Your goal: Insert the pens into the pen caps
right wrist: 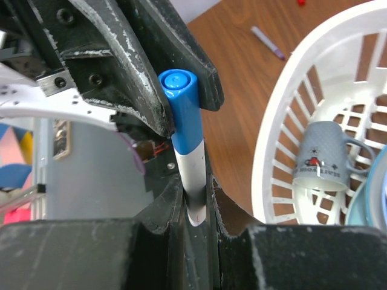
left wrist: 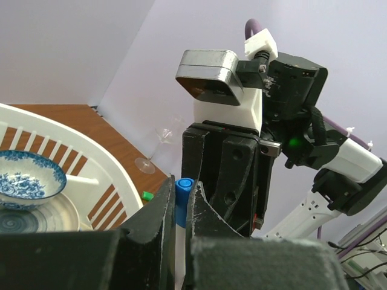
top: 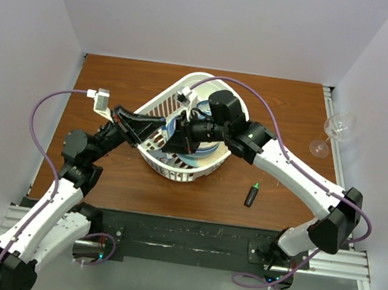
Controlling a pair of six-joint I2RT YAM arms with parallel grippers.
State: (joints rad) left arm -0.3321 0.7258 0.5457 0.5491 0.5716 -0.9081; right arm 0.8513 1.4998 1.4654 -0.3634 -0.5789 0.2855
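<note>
A thin white-barrelled pen point(right wrist: 192, 175) with a blue cap point(right wrist: 179, 103) is held between both grippers above the white basket point(top: 201, 77). My right gripper point(right wrist: 202, 193) is shut on the white barrel. My left gripper point(left wrist: 181, 193) is shut on the blue cap point(left wrist: 183, 196) end. In the top view the left gripper point(top: 155, 138) and the right gripper point(top: 173, 142) meet tip to tip. A stubby black marker with a green end point(top: 252, 194) lies on the table right of the basket. A green cap point(left wrist: 147, 195) and a purple-tipped pen point(right wrist: 268, 42) lie on the table.
The basket rim point(left wrist: 78, 136) encloses a blue-patterned bowl point(left wrist: 27, 178) and a grey mug point(right wrist: 320, 158). A wine glass point(top: 338, 128) stands at the far right by the wall. A small red piece point(right wrist: 300, 2) lies on the table beyond the basket.
</note>
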